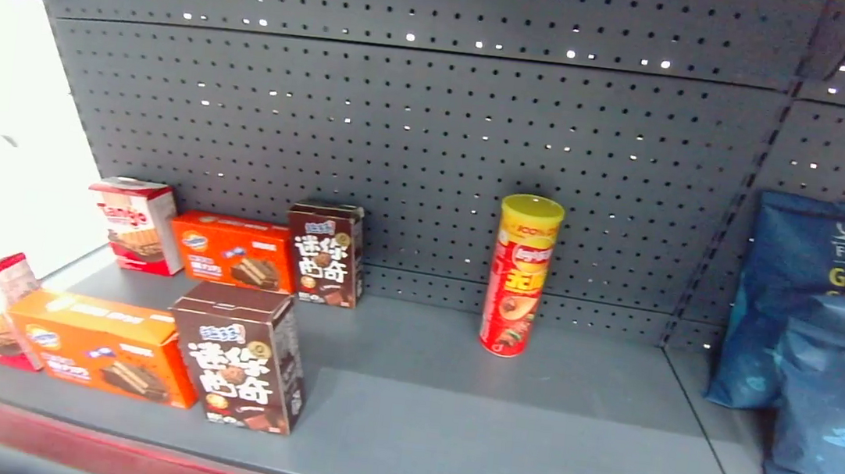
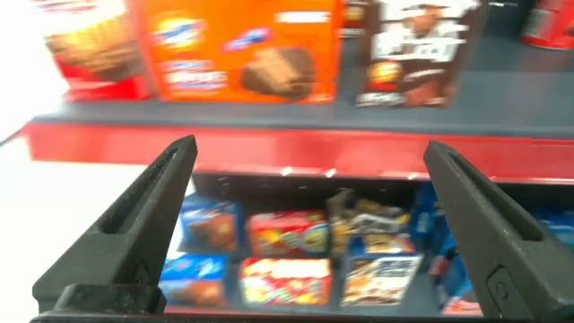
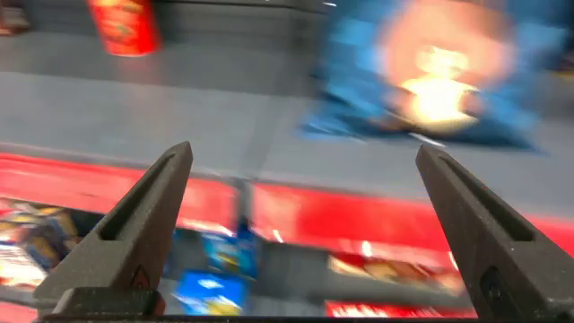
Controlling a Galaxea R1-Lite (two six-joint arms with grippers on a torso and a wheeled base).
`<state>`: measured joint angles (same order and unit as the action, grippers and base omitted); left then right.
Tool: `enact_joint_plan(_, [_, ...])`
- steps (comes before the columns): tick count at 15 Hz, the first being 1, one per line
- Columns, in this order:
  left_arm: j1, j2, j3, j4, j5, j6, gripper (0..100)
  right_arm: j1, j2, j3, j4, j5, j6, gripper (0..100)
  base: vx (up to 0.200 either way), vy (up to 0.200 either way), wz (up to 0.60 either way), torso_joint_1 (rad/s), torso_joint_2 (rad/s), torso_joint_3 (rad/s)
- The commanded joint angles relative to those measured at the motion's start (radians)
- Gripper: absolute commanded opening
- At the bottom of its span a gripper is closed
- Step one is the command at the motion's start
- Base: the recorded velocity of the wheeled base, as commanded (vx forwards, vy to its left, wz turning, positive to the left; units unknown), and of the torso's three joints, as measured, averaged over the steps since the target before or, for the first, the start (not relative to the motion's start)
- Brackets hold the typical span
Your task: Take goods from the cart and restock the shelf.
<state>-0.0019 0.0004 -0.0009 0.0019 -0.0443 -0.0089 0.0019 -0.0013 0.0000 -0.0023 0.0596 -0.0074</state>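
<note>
A dark grey perforated back panel [image 1: 416, 150] rises behind the grey shelf [image 1: 496, 433], and small spots of light [image 1: 410, 36] shine through some of its holes. A slotted upright [image 1: 735, 215] divides the panel toward the right. Beyond the shelf's left edge lies a washed-out bright white space [image 1: 0, 67].

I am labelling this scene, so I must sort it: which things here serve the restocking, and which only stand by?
For the job: the shelf; left gripper and right gripper, both open, empty.
Standing by: chip can, snack boxes, blue bags, already stocked; packets on the tier below.
</note>
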Motion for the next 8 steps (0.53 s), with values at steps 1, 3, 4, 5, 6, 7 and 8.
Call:
enact_joint_plan(1, [0.0, 0.0, 0.001, 0.0, 0.0, 0.0, 100, 0.001, 0.001, 0.0, -0.001, 0.0, 0.0, 100, 0.0, 0.0, 0.6, 0.002, 0.0, -0.002])
enact_joint_plan(3, [0.0, 0.0, 0.001, 0.0, 0.0, 0.0, 100, 0.001, 0.001, 0.0, -0.001, -0.001, 0.001, 100, 0.0, 0.0, 0.6, -0.002, 0.0, 0.0])
enact_joint_plan(4, [0.002, 0.0, 0.001, 0.0, 0.0, 0.0, 100, 0.001, 0.001, 0.0, -0.001, -0.001, 0.001, 100, 0.0, 0.0, 0.6, 0.002, 0.0, 0.002])
enact_joint_plan(5, [0.0, 0.0, 0.001, 0.0, 0.0, 0.0, 100, 0.001, 0.001, 0.0, -0.001, -0.001, 0.003, 100, 0.0, 0.0, 0.6, -0.012, 0.0, 0.002])
enact_joint_plan(6, [0.0, 0.0, 0.001, 0.0, 0.0, 0.0, 100, 0.001, 0.001, 0.0, -0.001, -0.001, 0.003, 100, 0.0, 0.0, 0.6, 0.002, 0.0, 0.002])
enact_joint_plan(7, [0.0, 0.0, 0.001, 0.0, 0.0, 0.0, 100, 0.001, 0.001, 0.0, -0.001, -0.001, 0.003, 100, 0.0, 0.0, 0.6, 0.002, 0.0, 0.007])
enact_joint_plan(8, [0.0, 0.0, 0.001, 0.0, 0.0, 0.0, 100, 0.001, 0.001, 0.0, -0.001, -0.001, 0.003, 100, 0.0, 0.0, 0.6, -0.002, 0.0, 0.002])
